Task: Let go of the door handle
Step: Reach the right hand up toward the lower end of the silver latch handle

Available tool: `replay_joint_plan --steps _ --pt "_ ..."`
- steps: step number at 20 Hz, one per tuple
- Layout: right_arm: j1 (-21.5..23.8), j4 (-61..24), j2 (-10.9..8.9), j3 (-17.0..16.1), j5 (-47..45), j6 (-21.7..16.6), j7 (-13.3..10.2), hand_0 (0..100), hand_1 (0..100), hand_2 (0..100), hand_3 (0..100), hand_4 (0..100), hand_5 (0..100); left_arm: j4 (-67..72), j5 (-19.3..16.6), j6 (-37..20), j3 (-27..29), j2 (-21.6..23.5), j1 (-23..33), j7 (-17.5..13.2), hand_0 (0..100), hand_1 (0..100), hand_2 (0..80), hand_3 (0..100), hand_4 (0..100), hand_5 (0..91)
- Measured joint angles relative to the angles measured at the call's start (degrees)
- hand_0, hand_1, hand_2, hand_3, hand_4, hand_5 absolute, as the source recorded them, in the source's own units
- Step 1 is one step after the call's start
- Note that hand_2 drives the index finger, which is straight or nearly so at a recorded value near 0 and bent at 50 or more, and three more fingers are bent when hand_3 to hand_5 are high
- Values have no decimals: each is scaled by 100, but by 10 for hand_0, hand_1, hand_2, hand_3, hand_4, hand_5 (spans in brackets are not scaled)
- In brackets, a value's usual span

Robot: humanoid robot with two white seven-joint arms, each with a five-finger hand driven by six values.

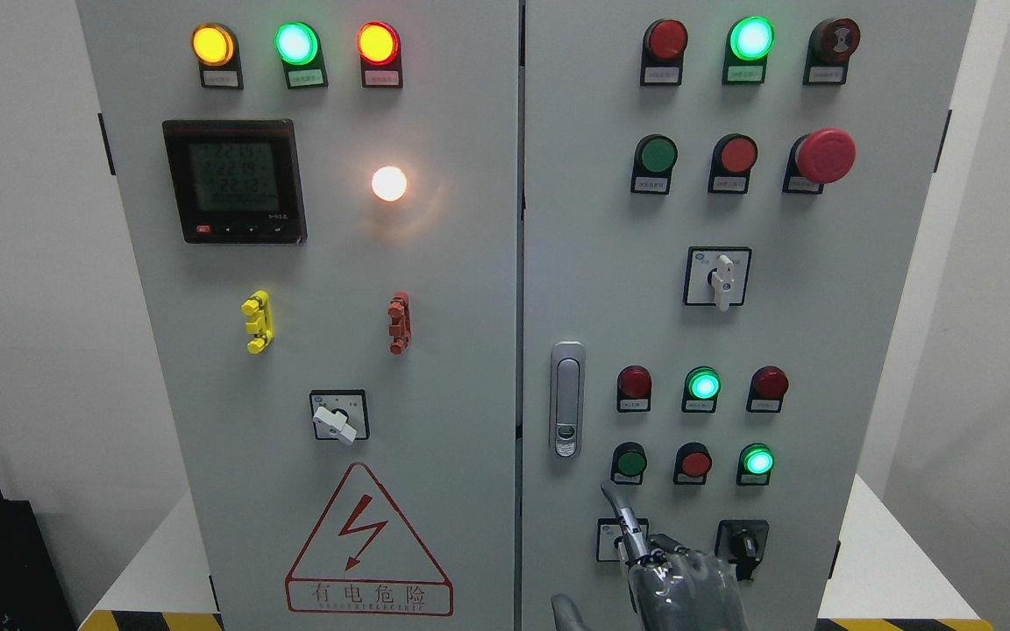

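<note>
Down at the bottom edge, right of the middle, the right hand (pixel 676 578) comes up in front of the cabinet's right door (pixel 873 289). One finger (pixel 623 517) points up and slightly left, its tip just below the row of small buttons; the other fingers look loosely curled by the palm, and the hand holds nothing. A rounded grey part, likely the thumb, shows at the very bottom, a little to the left of the palm.

The door handle (pixel 567 399) sits above the hand, near the left edge of the right door, just beside the seam between the two doors. It is a slim silver upright latch, lying flat against the panel, with a small lock at its lower end. The raised fingertip is below it and slightly to its right, clearly apart from it.

Right of the handle, a red lamp (pixel 634 382), a lit green lamp (pixel 703 384) and another red lamp stand in a row, with a second row of three below. Higher up are a white rotary switch (pixel 719 278) and a large red mushroom button (pixel 825 155).

On the left door (pixel 461 368) I see a dark meter display (pixel 234 180), a glowing white lamp (pixel 389 183), yellow and red clips, and a triangular electrical warning sign (pixel 367 543) low down.
</note>
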Motion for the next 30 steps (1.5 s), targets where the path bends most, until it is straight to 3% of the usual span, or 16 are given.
replay_joint_plan --steps 8,15,30 --pt "-139 68 5 77 104 17 254 228 351 0 991 878 969 0 0 0 0 0 0 0 120 389 0 0 0 0" --pt "-350 182 8 118 172 301 290 228 349 0 991 879 970 0 0 0 0 0 0 0 120 389 0 0 0 0" --pt "-590 385 14 257 208 506 466 229 341 0 991 881 970 0 0 0 0 0 0 0 120 389 0 0 0 0"
